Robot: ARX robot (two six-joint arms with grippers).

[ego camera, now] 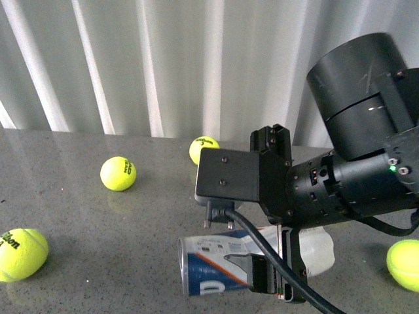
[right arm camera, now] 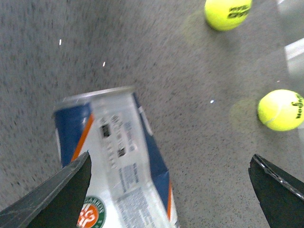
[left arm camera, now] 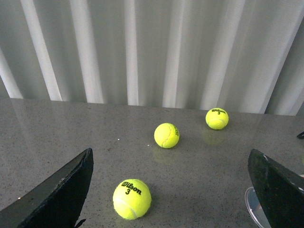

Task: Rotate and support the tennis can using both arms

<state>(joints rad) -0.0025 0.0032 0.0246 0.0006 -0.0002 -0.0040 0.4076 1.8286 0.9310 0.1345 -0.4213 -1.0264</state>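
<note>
Blue tennis can (right arm camera: 118,156) (orange-striped); yellow balls (left arm camera: 132,198)

Clear glossy plastic tennis can (right arm camera: 118,156), metal rim (right arm camera: 95,93) — fuzzy balls (left arm camera: 132,198), polished speckled tabletop (left arm camera: 57,128).

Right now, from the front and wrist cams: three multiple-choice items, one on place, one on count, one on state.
1. Where is the tennis can?
A) lying on the table, at the right gripper
B) upright by the curtain
C) lifted by the left arm

2. How many tennis balls show in the front view?
A) two
B) four
C) six

3. The right gripper is:
A) shut on a ball
B) shut on the can
C) open

Answers:
1 A, the can rests on its side by the gripper.
2 B, two on the left, one behind, one at the right edge.
3 C, its jaws stand wide apart in the right wrist view.
</note>
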